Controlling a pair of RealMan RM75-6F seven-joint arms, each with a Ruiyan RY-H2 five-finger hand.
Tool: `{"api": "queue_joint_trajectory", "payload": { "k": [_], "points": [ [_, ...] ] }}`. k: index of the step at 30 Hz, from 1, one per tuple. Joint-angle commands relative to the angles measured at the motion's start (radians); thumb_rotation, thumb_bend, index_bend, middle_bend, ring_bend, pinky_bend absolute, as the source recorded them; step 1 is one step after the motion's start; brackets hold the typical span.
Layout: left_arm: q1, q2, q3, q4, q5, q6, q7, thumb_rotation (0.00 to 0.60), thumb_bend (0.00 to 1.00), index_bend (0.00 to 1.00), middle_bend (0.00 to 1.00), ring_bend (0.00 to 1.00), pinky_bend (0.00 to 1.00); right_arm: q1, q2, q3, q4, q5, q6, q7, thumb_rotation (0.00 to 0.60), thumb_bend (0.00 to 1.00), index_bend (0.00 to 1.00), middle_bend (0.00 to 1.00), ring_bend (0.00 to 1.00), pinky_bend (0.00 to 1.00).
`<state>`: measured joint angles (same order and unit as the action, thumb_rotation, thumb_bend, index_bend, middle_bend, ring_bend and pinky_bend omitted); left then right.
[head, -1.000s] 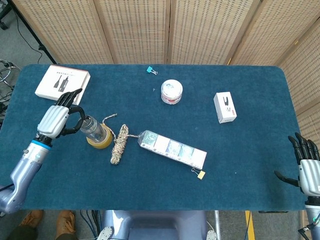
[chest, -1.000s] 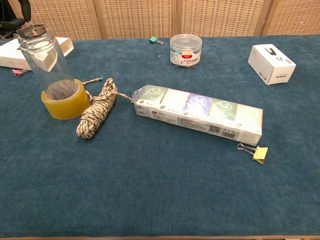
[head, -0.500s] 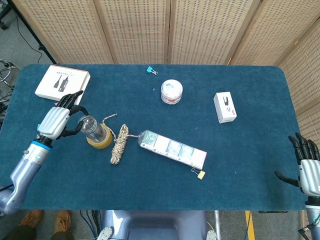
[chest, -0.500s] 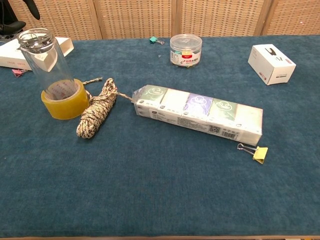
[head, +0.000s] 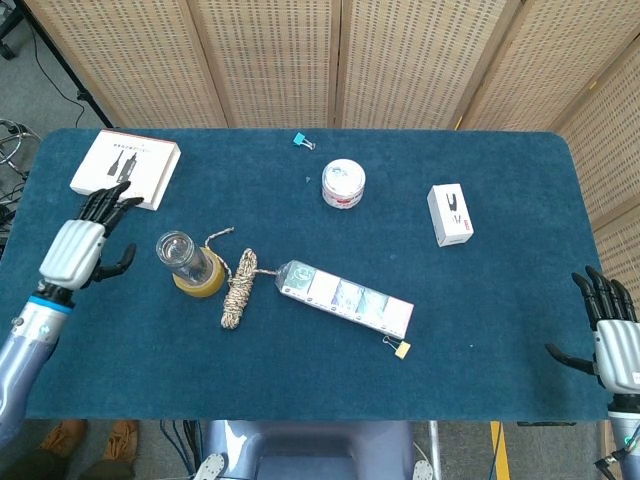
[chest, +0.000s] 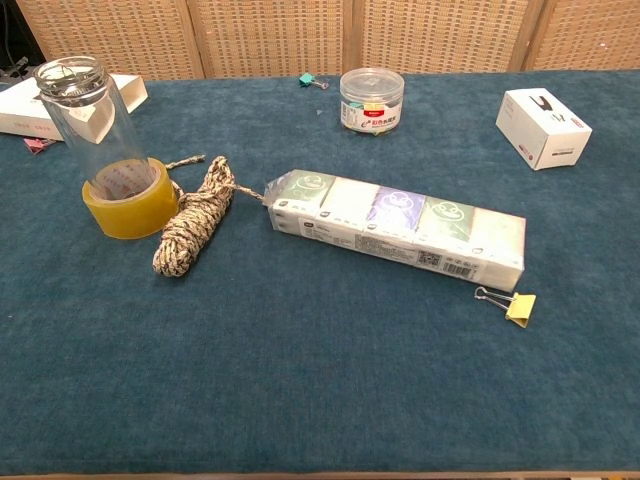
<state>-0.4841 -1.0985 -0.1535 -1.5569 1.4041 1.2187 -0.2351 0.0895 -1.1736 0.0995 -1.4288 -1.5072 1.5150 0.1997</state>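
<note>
A clear glass bottle (head: 181, 257) (chest: 88, 112) stands upright inside a yellow tape roll (head: 201, 282) (chest: 128, 206) on the blue table. My left hand (head: 80, 246) hangs open to the left of the bottle, well apart from it, fingers spread. It does not show in the chest view. A coiled rope (head: 238, 288) (chest: 192, 219) lies just right of the tape roll. My right hand (head: 612, 335) is open at the table's front right edge, holding nothing.
A long tissue pack (head: 345, 298) (chest: 398, 227) lies mid-table with a yellow binder clip (head: 400, 348) (chest: 514, 304) at its end. Further back are a round plastic tub (head: 343, 183) (chest: 371, 99), a small white box (head: 450, 214) (chest: 543, 126), a teal clip (head: 302, 140) and a flat white box (head: 125, 168).
My left hand has let go of the bottle and drawn back to the left, fingers spreading. The bottle stays standing in the tape roll. The right hand barely moved.
</note>
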Motion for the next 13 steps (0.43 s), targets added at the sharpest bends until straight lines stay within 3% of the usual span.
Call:
{"api": "queue_joint_trajectory", "payload": {
  "k": [1,8,13],
  "points": [
    [0.081,0.035,0.047,-0.037,-0.011,0.068,0.041,0.6,0.39,0.0,0.0,0.0,0.0,0.0,0.015,-0.009,-0.017,0.004,-0.016,-0.042,0.6,0.0,0.0,0.0,0.0,0.0],
    [0.263,0.072,0.159,-0.111,-0.049,0.181,0.147,0.6,0.14,0.0,0.0,0.0,0.0,-0.014,0.029,-0.01,-0.053,0.017,-0.003,-0.112,0.6,0.0,0.0,0.0,0.0,0.0],
    [0.309,0.071,0.176,-0.13,-0.011,0.242,0.191,0.6,0.12,0.0,0.0,0.0,0.0,-0.021,0.035,-0.008,-0.064,0.027,0.002,-0.132,0.6,0.0,0.0,0.0,0.0,0.0]
  ]
}}
